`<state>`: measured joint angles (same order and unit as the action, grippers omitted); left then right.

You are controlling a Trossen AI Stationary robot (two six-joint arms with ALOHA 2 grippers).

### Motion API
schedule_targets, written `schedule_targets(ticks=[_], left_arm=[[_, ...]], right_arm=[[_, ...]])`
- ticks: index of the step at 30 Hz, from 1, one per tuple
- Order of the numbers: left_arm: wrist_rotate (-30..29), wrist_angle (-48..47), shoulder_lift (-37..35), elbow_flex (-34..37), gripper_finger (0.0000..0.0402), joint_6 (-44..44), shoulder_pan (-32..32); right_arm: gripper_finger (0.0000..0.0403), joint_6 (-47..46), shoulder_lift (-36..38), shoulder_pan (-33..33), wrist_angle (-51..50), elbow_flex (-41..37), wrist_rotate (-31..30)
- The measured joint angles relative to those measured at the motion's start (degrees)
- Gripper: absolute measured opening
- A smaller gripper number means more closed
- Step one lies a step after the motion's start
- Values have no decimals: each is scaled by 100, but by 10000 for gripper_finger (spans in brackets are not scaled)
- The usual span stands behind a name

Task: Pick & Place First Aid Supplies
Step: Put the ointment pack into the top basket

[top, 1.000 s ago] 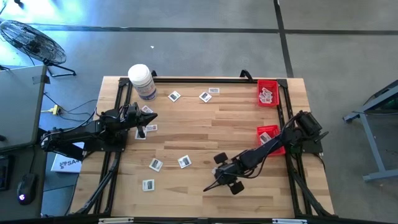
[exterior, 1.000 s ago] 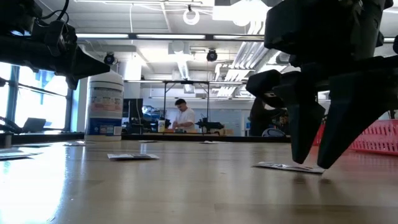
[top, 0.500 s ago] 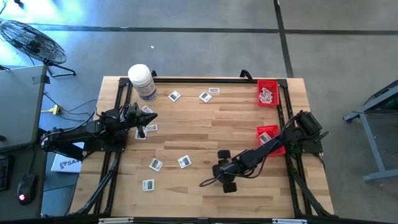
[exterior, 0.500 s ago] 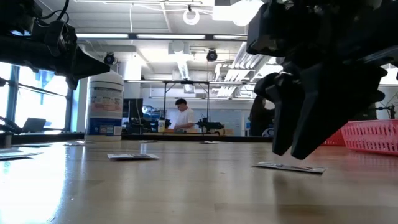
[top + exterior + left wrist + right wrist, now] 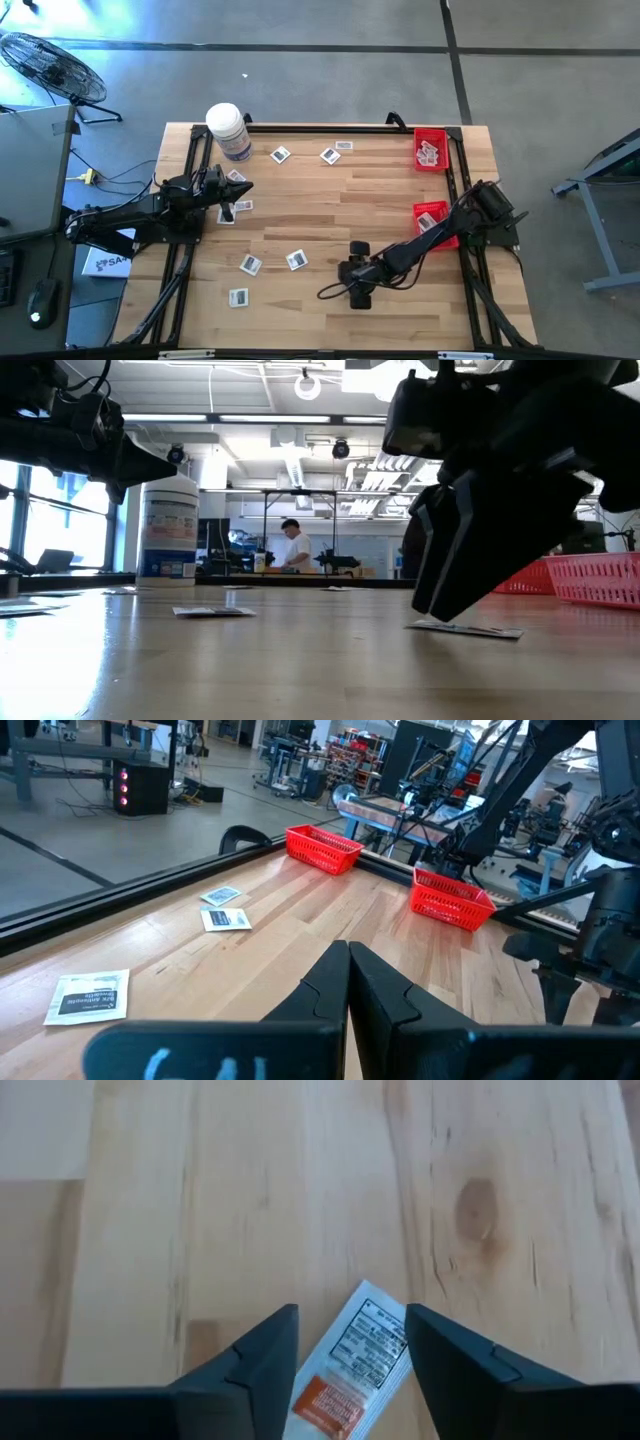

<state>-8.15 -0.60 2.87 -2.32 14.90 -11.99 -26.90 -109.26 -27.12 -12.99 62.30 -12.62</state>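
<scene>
Low over the wooden surface [image 5: 330, 215] near its front middle: right gripper [image 5: 348, 1342], jaws open, straddling one white packet [image 5: 352, 1362] lying flat, long axis running from 7 to 1 o'clock, orange end nearest the wrist. Not gripped. Left gripper [image 5: 348, 982] at the left edge, jaws shut, empty.

Two dark, near-black arms w/ slim jointed links. Right arm [image 5: 430, 243]: black cable looping off its wrist end, chunky round joints. Left arm [image 5: 140, 212]: matte black, blocky wrist housing. Fingers [image 5: 455, 1370] dark grey, angular, wedge-shaped, w/ stepped inner edges.
</scene>
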Motion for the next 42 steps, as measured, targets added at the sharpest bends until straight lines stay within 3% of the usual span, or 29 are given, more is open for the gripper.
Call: schedule_targets(ticks=[17, 34, 42], left_arm=[[-1, 1, 0, -1, 1, -1, 0], [1, 1, 0, 0, 1, -2, 2], [-2, 0, 0, 0, 1, -1, 0]], right_arm=[[93, 665, -496, 72, -157, 17, -57], [7, 1093, -502, 79, -160, 11, -14], [1, 1050, -333, 72, -56, -32, -55]])
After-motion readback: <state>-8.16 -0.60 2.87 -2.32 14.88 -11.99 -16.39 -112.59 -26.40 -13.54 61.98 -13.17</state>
